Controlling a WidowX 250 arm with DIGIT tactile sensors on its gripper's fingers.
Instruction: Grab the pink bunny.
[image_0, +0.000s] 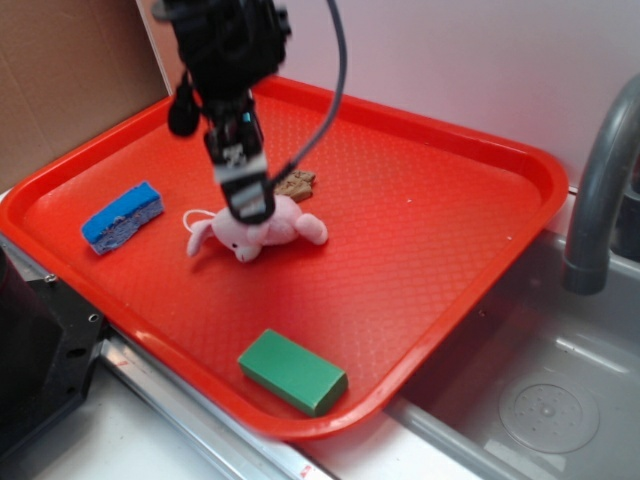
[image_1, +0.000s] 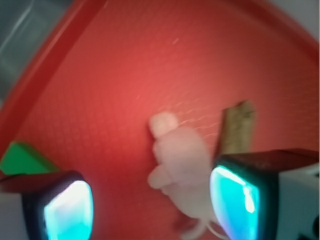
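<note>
Red tray (image_0: 470, 250) holds everything: green block (image_0: 292, 372) nearest, then the pink bunny (image_0: 258, 231) mid-tray, under the gripper (image_1: 150, 200), its jaws apart. Bunny sits nearer one finger, so closing might nudge it sideways.

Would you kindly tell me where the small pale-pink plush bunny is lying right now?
In the exterior view, the small pale-pink plush bunny lies near the middle of the red plastic tray, directly under the open black gripper, between the blue sponge and a small brown piece.
</note>
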